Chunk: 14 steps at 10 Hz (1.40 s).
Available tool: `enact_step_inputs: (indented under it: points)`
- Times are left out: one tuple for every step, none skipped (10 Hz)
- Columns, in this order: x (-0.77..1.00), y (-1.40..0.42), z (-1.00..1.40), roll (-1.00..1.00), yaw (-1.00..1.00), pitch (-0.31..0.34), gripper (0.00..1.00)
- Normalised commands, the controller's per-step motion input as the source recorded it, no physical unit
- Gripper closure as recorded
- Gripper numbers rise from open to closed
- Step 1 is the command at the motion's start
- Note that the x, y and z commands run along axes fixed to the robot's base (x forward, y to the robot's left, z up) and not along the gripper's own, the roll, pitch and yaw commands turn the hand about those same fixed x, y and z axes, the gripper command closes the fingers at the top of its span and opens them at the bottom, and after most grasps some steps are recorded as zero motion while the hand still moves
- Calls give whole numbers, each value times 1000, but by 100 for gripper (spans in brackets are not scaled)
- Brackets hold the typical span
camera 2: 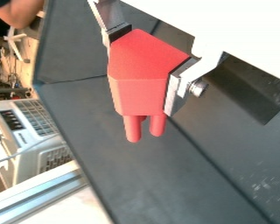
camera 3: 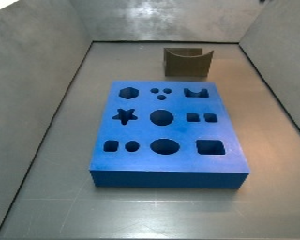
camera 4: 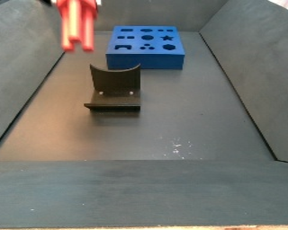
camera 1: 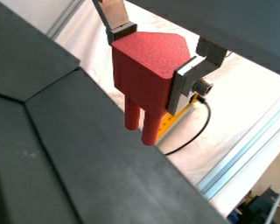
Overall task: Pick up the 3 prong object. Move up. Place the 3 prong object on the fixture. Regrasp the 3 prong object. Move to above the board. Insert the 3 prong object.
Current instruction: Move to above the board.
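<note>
wrist views: your gripper clamps the 3 prong object, prongs hanging free.
side view: you see the fixture near the board.

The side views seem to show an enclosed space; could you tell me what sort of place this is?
Probably a lab test cell for robot insertion trials: a grey-walled bin holds only the blue board with shaped holes and the dark fixture. The gripper holds the red 3 prong object raised above the floor, near a wall.
</note>
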Motion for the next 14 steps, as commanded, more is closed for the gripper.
enact_step_inputs:
  points:
    - [122,213,1000,-17,-76,77,100]
    - [119,199,1000,-20,-61,90,100]
    - [94,141,828,-24,-39,112,100]
    - [57,71,571,-29,-6,142,100]
    - [41,32,385,-31,23,164,100]
    - [39,12,213,-36,49,184,100]
    - [-513,-1000,60,-1000,-138,11,100]
    - [-515,-1000,68,-1000,-132,5,100]
    - [-545,-1000,72,-1000,-130,-5,100]
    - [-547,-1000,64,-1000,-134,-8,100]
    - [-553,-1000,66,-1000,-140,-2,100]
    - [-557,-1000,69,-1000,-142,4,100]
    - [-569,-1000,70,-1000,-142,8,100]
    - [-581,-1000,69,-1000,-145,14,100]
